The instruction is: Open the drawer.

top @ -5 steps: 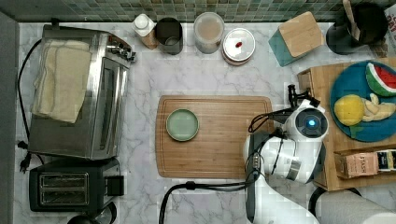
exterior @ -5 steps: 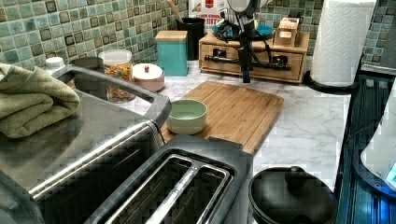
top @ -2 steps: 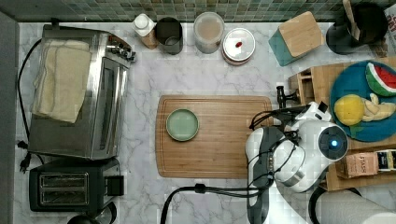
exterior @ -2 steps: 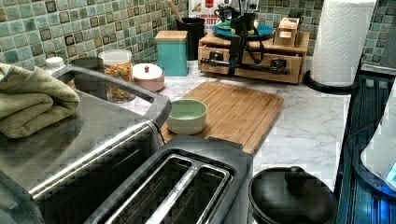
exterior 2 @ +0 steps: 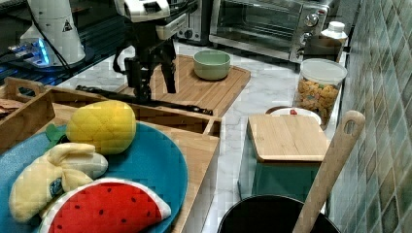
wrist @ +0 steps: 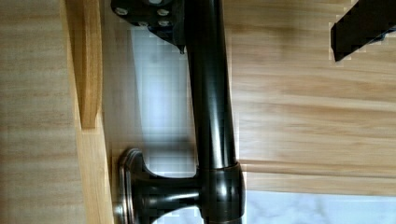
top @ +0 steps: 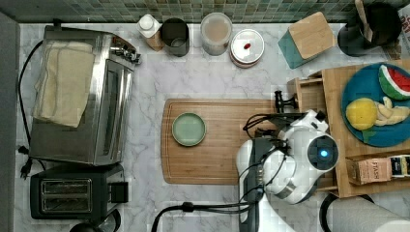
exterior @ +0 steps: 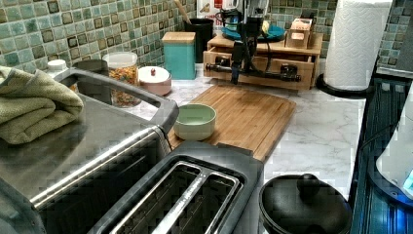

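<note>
The drawer (top: 309, 93) is a shallow light-wood tray in the wooden stand at the top view's right, and it sticks out a little from the stand. Its long black bar handle (top: 285, 101) (exterior: 265, 75) (exterior 2: 189, 108) (wrist: 210, 93) runs across the front. My gripper (exterior: 242, 70) (exterior 2: 154, 82) hangs over the handle, open, with the bar between its fingers. One finger (wrist: 149, 14) sits against the bar on the drawer-front side. The other is well apart from it, over the cutting board. In the top view the gripper's fingers show just past my wrist.
A cutting board (top: 212, 140) with a green bowl (top: 189, 129) lies directly in front of the drawer. A teal wood-topped box (top: 304, 38) and jars stand along the back wall. A blue plate (top: 372, 106) of toy fruit tops the stand. A paper towel roll (exterior: 358, 44) stands beside it.
My arm swung in over the drawer's front and the fingers are now around the bar. The handle and drawer front have slid out toward the cutting board.
</note>
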`<state>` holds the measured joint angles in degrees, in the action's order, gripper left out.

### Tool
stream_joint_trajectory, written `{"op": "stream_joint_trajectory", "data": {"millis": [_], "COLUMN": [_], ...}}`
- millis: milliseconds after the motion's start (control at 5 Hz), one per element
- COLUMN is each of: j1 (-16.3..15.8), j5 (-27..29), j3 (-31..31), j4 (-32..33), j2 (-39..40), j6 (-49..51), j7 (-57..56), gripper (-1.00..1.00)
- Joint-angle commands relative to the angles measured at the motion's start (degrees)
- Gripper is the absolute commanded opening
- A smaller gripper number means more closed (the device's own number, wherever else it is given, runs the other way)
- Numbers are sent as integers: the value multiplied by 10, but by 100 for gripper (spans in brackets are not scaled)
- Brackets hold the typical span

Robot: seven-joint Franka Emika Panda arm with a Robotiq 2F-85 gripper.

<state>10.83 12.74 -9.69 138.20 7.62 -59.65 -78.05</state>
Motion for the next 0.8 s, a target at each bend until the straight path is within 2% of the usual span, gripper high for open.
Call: {"op": "stream_joint_trajectory", "data": {"millis": [200,400,800], "j1": [-136,-153,-157], "j5": [24,-20,-13], "j3": [97,89,79], "j4": [99,102,104], "j2": [-73,-58,-51], "j6": [47,40,30], "j7": [110,144,105], "gripper": [100,100,100]}}
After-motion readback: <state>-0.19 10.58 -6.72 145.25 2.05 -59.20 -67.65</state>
